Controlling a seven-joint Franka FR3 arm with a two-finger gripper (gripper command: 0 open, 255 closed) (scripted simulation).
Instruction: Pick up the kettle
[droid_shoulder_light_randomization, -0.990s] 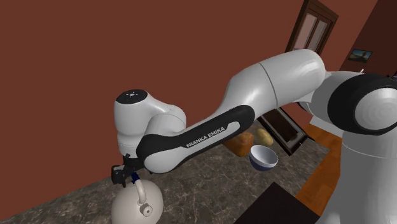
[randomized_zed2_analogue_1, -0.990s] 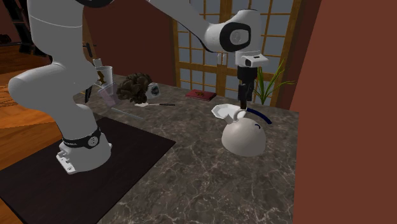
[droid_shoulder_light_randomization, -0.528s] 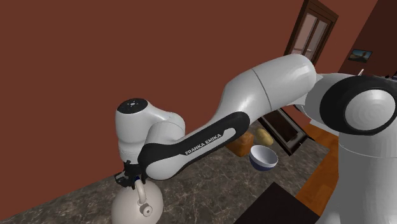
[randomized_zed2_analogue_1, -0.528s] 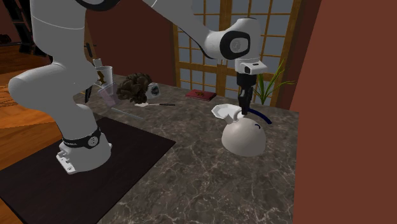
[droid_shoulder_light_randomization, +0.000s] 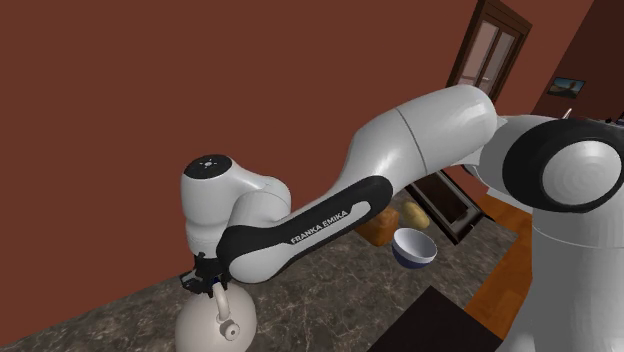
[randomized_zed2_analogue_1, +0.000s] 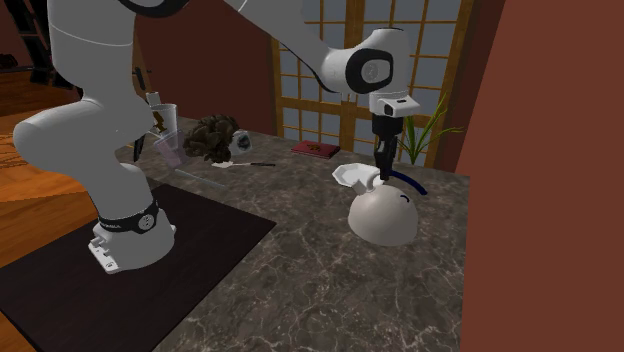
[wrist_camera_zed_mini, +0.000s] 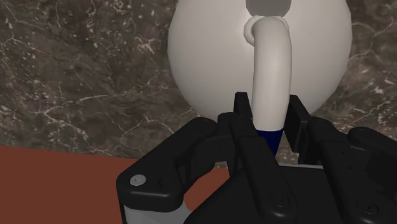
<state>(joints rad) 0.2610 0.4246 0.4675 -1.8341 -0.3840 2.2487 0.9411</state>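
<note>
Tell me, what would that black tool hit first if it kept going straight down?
The tool seems clasped around the kettle by its handle. If it pushed straight on, it would probably meet the kettle's white rounded body first, just beneath.

Smooth matt white kettle (wrist_camera_zed_mini: 210, 57); dark veined marble countertop (randomized_zed2_analogue_1: 300, 270) w/ slight sheen.
</note>
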